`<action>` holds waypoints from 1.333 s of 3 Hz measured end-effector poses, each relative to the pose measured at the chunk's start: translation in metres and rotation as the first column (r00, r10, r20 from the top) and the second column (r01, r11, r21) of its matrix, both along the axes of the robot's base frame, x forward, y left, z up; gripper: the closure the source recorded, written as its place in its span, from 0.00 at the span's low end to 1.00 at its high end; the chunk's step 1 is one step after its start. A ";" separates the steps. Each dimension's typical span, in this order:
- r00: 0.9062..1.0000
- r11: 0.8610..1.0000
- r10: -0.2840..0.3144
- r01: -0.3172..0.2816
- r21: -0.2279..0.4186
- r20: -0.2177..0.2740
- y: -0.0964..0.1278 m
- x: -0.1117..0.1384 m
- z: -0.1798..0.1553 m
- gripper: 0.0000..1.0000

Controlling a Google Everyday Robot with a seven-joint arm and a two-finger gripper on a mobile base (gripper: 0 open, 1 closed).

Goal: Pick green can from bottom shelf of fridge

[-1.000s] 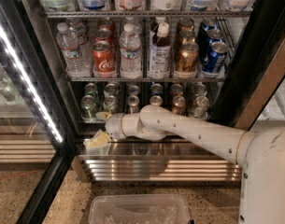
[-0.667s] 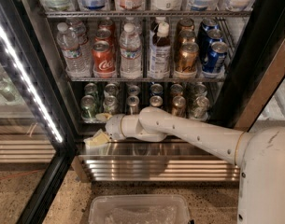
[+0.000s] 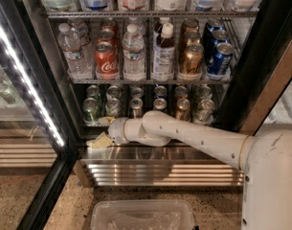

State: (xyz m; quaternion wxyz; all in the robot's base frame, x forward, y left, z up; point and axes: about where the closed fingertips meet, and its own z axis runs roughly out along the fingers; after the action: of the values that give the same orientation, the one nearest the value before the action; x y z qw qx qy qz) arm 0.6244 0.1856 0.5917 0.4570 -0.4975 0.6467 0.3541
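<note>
Barely shifting since before, gripper [image 3: 102,131] is hovering wide-fingered just right of green can [image 3: 90,110]; advancing off-centre risks toppling it.

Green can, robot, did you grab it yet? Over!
Gripper open, low at fridge front, left side. Green can not held, upright just above it. Neighbour can close beside.
</note>
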 end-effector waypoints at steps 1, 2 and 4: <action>1.000 1.000 0.000 0.000 0.000 0.000 0.000 0.000 0.000 0.26; 0.997 0.997 0.018 -0.013 -0.071 0.069 0.010 0.001 0.002 0.11; 0.969 0.976 0.072 -0.021 -0.215 0.234 0.034 0.037 0.011 0.03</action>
State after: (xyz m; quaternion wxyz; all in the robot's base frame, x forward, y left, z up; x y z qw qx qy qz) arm 0.6612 0.2195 0.6028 0.4681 -0.5976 0.6085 0.2312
